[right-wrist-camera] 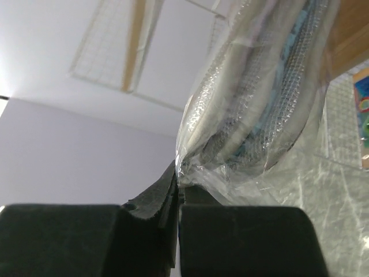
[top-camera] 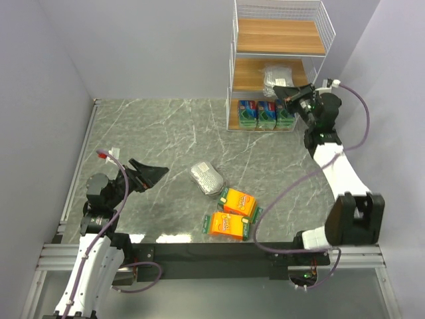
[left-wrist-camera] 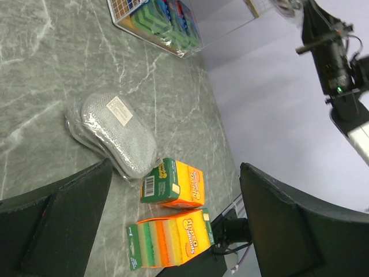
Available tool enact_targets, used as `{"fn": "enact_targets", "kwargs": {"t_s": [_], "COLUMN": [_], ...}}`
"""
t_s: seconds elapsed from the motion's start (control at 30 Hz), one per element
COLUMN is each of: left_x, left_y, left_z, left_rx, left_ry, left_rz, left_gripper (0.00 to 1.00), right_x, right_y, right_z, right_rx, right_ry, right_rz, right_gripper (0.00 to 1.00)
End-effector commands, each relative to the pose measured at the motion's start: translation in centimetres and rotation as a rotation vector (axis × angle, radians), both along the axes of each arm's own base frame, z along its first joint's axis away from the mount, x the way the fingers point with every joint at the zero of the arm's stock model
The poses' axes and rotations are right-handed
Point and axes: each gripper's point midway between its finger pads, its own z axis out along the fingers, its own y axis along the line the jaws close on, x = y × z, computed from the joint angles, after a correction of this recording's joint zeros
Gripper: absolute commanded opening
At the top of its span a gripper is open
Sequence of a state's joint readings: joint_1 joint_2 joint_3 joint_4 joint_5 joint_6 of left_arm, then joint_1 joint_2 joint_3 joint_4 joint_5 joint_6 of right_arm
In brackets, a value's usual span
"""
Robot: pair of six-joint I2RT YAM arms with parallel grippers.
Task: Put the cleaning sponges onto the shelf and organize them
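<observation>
A grey-green marbled table top runs back to pale lilac walls, and the tall white wire-mesh shelf with light brown wooden boards stands at its far right corner. Three blue-and-green sponge packs stand side by side on the lowest tier, apparently grouped by kind.

The right gripper reaches into the middle tier from the right. Its fingers are pressed together on the loose edge of a clear-wrapped silvery grey sponge pack. The hold on the wrap rather than the body looks meant to let the pack settle flat on the board.

The left gripper hovers over the near left of the table with its fingers spread wide and nothing between them. It faces the unplaced packs, probably ready for the next pick. A second silvery grey wrapped pack lies mid-table. Just near and right of it sit two orange boxed packs with yellow-green edges, close together.

The shelf's top is cut off by the frame. The right wrist view is partly covered by crinkled wrap, so I cannot tell whether that pack already rests on the board. The printing on the blue-and-green packs is too small to read.
</observation>
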State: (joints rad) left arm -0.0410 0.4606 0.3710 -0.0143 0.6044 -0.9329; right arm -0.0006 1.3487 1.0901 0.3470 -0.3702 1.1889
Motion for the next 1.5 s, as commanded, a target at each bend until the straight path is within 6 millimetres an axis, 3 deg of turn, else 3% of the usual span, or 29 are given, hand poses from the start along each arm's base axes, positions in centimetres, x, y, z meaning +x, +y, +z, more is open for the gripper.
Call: {"fn": "enact_targets", "kwargs": {"t_s": [0.0,0.07,0.1,0.2,0.33,0.7,1.03,1.47], "left_x": [-0.1,-0.2,-0.2,-0.2,-0.2,-0.2,-0.3,-0.5], "left_y": [0.1,0.1,0.1,0.0,0.0,-0.1,-0.2,-0.1], "left_z": [2.0,2.0,2.1,2.2,2.1,2.1,1.7,1.6], "left_rx": [0.021,0.024,0.024,0.025,0.022,0.016,0.010,0.007], "left_ry": [-0.065,-0.064,-0.064,-0.068,-0.061,-0.058,-0.050,-0.052], "left_rz": [0.001,-0.003,-0.001,-0.004,-0.009,-0.014,-0.015,-0.010], "left_gripper": [0.99,0.99,0.99,0.99,1.00,0.99,1.00,0.99], "right_x": [3.0,4.4,5.7,7.4,8.8,9.5,10.0,10.3], "right_y": [-0.6,-0.8,-1.3,-2.4,-3.5,-6.8,-8.8,-8.6], "right_z": [1.4,0.5,-1.5,-3.5,-4.9,-3.8,-3.7,-4.1], "right_rx": [-0.009,-0.010,-0.008,-0.002,0.006,0.025,0.019,0.011], "right_ry": [-0.076,-0.054,-0.012,0.026,0.060,0.053,0.074,0.096], "right_rz": [0.035,0.053,0.049,0.037,0.014,-0.082,-0.041,0.029], "right_gripper": [0.00,0.00,0.00,0.00,0.00,0.00,0.00,0.00]}}
